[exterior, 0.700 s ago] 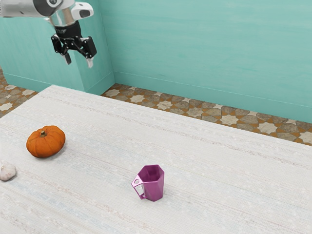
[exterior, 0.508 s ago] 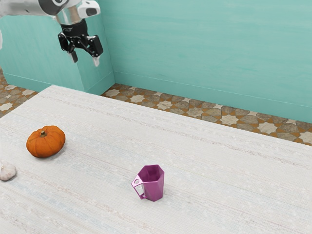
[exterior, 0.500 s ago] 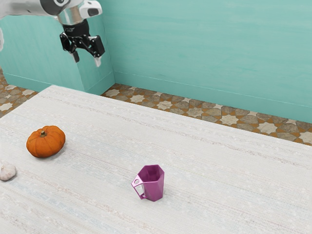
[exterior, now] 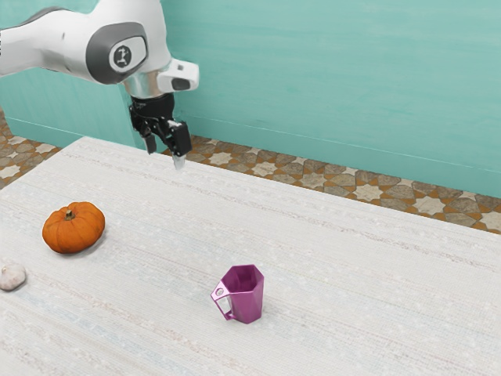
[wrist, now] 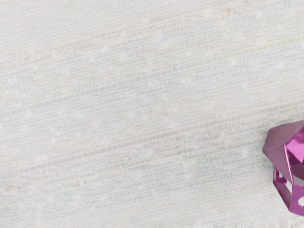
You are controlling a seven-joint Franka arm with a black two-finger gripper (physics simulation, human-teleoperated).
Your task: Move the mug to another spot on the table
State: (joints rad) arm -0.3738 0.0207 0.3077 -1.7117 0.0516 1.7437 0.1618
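A shiny purple faceted mug (exterior: pixel 243 294) stands upright on the white table (exterior: pixel 352 258), its handle turned toward the exterior view's lower left. My gripper (exterior: pixel 163 154) hangs in the air over the table's far edge, well up and to the exterior view's left of the mug, open with nothing between its fingers. In the wrist view the mug (wrist: pixel 289 166) shows at the picture's border, off to one side of my hand, with bare tabletop (wrist: pixel 133 109) under it.
An orange pumpkin (exterior: pixel 73 227) sits on the table at the exterior view's left, and a pale garlic bulb (exterior: pixel 11 275) lies near the left edge below it. A teal wall and patterned floor tiles lie beyond the table.
My arm has swung down and toward the exterior view's right, bringing the gripper lower and closer to the table. The mug, pumpkin and garlic have not moved.
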